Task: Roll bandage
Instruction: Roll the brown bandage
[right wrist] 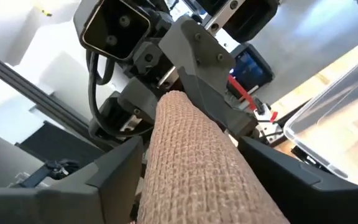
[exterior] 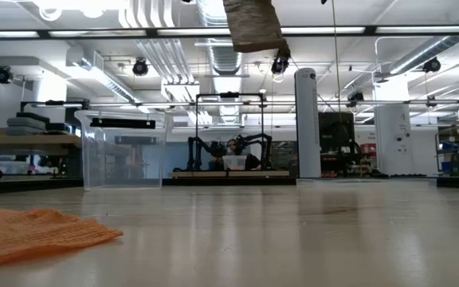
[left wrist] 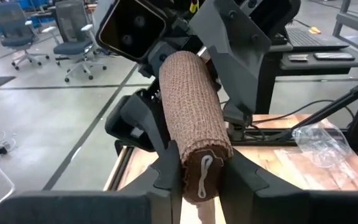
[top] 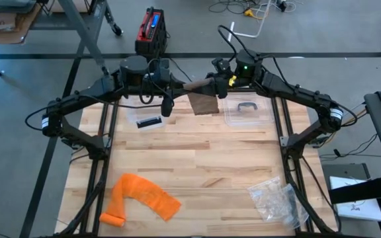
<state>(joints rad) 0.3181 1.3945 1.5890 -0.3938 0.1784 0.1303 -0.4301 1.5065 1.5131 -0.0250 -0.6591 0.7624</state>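
Mid-roll up near the table's point(top: 197, 158) far edge, well above the wood. Loose brown tail point(top: 202, 104) hanging off the bandage roll point(top: 196, 86). Left gripper point(left wrist: 199, 180) clamped tight on one end. Right gripper point(right wrist: 185, 155) spread wide around the other, likely regripping. Best to keep the tail taut and edges lined up before twisting again.

High view: straight down over the whole table point(top: 197, 158), both arms in frame. Low view: at table-top level, facing the room beyond; a hanging bandage point(exterior: 252, 25) end shows at its upper edge. Each wrist view sits very close on the bandage roll point(left wrist: 194, 124), facing the opposite arm. All four views share the bandage.
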